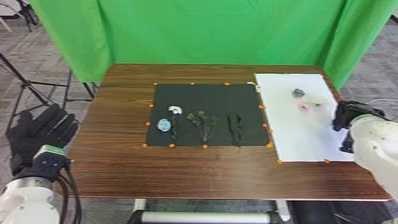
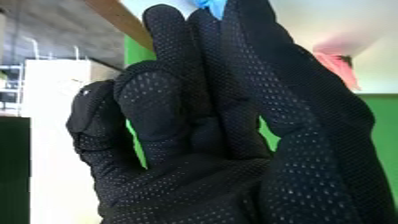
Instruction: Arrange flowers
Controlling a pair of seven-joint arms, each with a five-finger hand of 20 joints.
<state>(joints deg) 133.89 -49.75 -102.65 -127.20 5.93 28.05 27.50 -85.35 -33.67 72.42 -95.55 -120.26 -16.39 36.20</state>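
Where one white sheet (image 1: 311,142) lies, three flowers (image 1: 298,93) rest.

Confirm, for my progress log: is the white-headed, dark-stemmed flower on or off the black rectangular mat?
On: the flower lies wholly within the mat, beside a pale blue oval piece.

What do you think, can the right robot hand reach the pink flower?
Probably yes: the right robot hand is by the white sheet, and nothing covers the pink flower, but the pale flower beside it could hinder.
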